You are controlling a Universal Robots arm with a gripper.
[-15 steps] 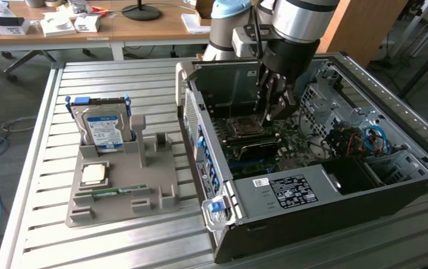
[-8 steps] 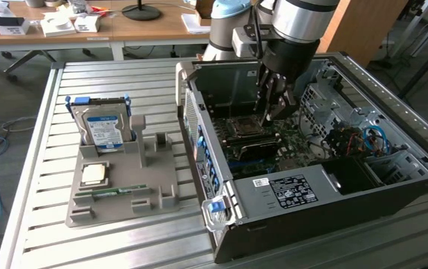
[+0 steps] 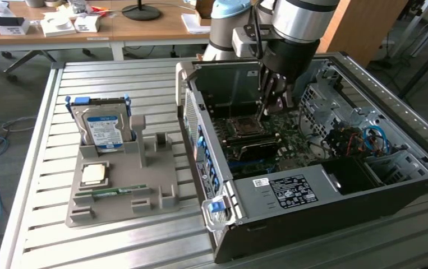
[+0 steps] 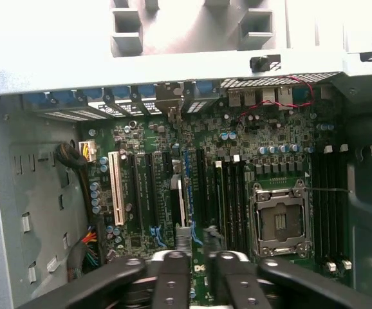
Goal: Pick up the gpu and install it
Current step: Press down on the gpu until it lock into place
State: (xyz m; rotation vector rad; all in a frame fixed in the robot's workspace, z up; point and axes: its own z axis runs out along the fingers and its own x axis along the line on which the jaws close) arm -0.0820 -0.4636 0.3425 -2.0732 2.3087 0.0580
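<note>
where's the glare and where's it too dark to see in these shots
Exterior view: daylight washes the slatted metal table pale, and the arm's silver sleeve carries a bright highlight, while the computer case has a dark front and a shadowed bay. Wrist view: the case wall is blown out near white, the motherboard evenly lit, the claw dark.

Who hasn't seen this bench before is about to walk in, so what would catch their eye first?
The open computer case at the exterior view's right, with the gripper reaching down over its motherboard. At the exterior view's left, a hard drive stands upright in a grey holder on the slatted table.
</note>
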